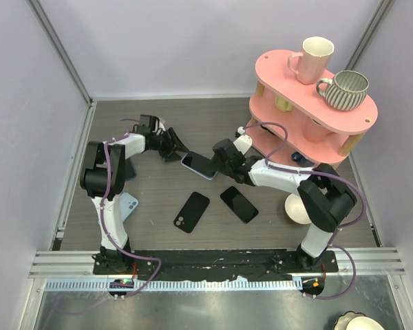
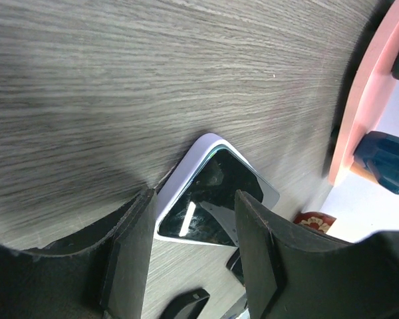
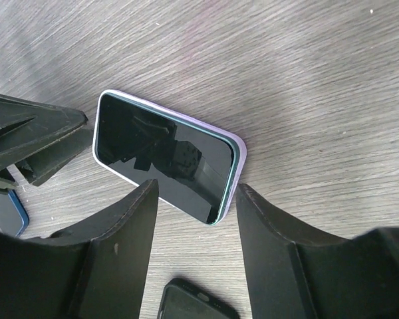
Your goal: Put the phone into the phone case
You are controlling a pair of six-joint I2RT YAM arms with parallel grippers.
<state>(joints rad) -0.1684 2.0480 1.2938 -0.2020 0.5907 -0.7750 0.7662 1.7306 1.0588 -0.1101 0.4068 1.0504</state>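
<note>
A phone with a dark screen lies face up in a lavender case [image 1: 198,165] on the wooden table. It shows in the left wrist view [image 2: 213,199] and the right wrist view [image 3: 163,156]. At its right end a teal phone edge [image 3: 229,176] stands slightly proud of the case rim. My left gripper [image 1: 173,148] is open, and its fingers straddle the phone's left end [image 2: 193,252]. My right gripper [image 1: 222,159] is open and empty just off the phone's right end, with its fingers either side of that corner [image 3: 196,193].
A black case [image 1: 191,212] and a black phone [image 1: 239,204] lie nearer the arms. A blue case [image 1: 127,206] lies by the left arm. A pink three-tier shelf [image 1: 275,72] holds mugs at the back right. A white bowl [image 1: 294,210] sits by the right arm.
</note>
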